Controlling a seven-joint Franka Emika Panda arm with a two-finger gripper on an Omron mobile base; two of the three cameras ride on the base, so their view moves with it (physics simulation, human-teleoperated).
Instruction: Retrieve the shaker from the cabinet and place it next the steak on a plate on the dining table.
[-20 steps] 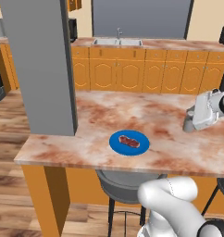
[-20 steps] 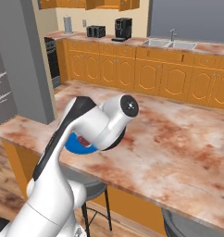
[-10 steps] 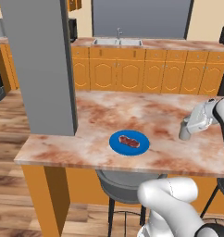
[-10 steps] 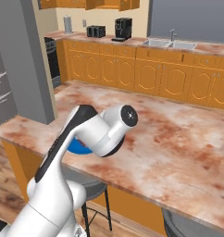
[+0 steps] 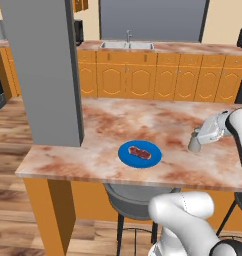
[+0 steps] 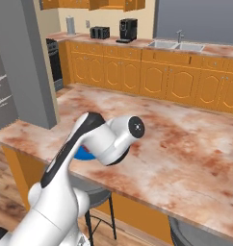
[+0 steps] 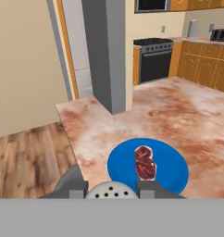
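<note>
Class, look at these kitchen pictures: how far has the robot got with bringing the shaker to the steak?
Done: the shaker is out of the cabinet, clamped in the gripper. In hand: it hangs low over the dining table, to one side of the plate bearing the steak. Left: setting it down beside the steak and letting go.

Glossy white arm (image 6: 97, 144), dark joints

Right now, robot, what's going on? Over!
Gripper shut on shaker, low over the dining table. Steak on plate, off to one side. Nothing between. Over.
</note>
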